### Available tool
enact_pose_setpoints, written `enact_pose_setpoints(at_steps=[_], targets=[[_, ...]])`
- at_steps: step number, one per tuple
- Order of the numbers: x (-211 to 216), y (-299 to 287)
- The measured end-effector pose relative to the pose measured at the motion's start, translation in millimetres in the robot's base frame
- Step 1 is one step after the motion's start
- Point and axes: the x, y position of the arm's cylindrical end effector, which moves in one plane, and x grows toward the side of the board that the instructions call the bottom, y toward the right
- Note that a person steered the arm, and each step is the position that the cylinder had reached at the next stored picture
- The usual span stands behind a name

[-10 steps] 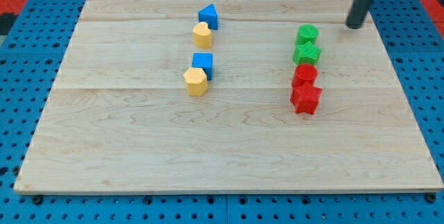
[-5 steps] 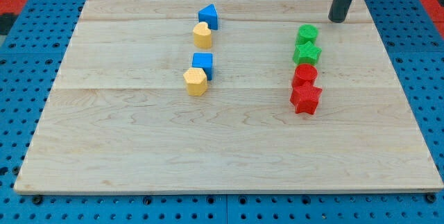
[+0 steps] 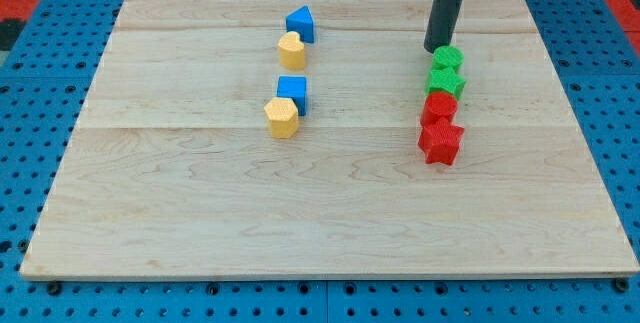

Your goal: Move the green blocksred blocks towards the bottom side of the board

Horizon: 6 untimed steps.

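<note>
A wooden board [image 3: 330, 213] is seen lying on a blue pegboard table [image 3: 620, 93]; every block rests on the board. Eight blocks are counted: two green, two red, two blue and two yellow.

On the right, four blocks are lined up in a column running from far to near. The farthest is a green block [image 3: 447, 60], apparently a short cylinder, though its shape is hard to make out. Just nearer, and touching it, a green star-shaped block [image 3: 446, 82] is found. Next a red cylinder-like block [image 3: 439, 107] is seen, and the nearest is a red star-shaped block [image 3: 440, 142], touching the one before it.

On the left, a blue triangular block [image 3: 300, 24] is set at the far side with a yellow heart-like block [image 3: 291, 51] just nearer and touching it. Nearer still, a blue cube [image 3: 292, 92] is placed against a yellow hexagonal block [image 3: 283, 117].

The dark rod is seen coming down from the far edge, and my tip [image 3: 437, 49] is placed at the far-left side of the farthest green block, touching it or nearly so. No fingers are carried by the rod, and nothing is held by it.
</note>
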Motion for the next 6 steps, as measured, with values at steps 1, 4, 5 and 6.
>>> enact_pose_setpoints(at_steps=[1, 4, 5, 6], targets=[[0.0, 0.0], [81.1, -34.7], [115.3, -38.1], [110.5, -43.4]])
